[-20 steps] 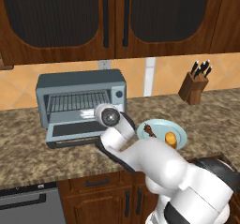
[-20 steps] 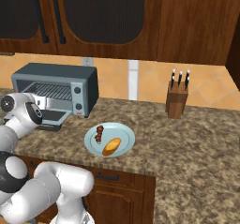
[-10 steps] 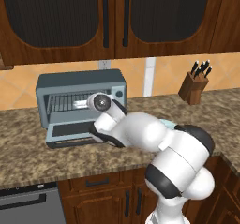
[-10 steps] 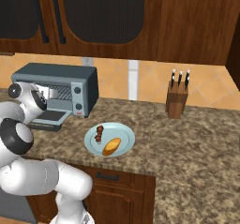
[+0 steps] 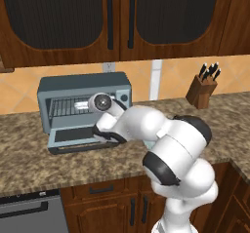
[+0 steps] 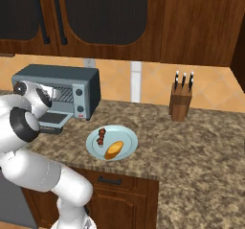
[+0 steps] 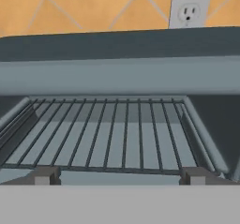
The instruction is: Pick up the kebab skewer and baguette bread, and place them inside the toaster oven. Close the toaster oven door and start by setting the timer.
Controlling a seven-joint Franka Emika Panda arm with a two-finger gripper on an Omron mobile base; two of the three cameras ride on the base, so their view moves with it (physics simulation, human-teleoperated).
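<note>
Toaster oven (image 5: 83, 105) sits on the bench (image 6: 191, 146), door (image 5: 80, 137) dropped flat toward the robot. Wire rack (image 7: 112, 134) bare in the hand view; its bars run away from the camera into the cavity.

Arm reaches across to the oven mouth, hand just above the open door. In the hand view the fingers (image 7: 44, 175) are spread wide with nothing between them, pointing straight into the oven.

Pale blue plate (image 6: 112, 143) lies on the bench well apart from the oven, off its knob side; in the right base view it is at about 4 o'clock from the oven.

Baguette bread (image 6: 114, 150) lies on the plate, long axis roughly 2 to 8 o'clock in that view.

Kebab skewer (image 6: 101, 137) lies beside it at the plate's 10 o'clock, stick running roughly 12 to 6.

Judgement: neither item is picked up yet. Both lie behind and to the side of where the fingers face, so the hand must swing away from the oven toward the plate.
</note>
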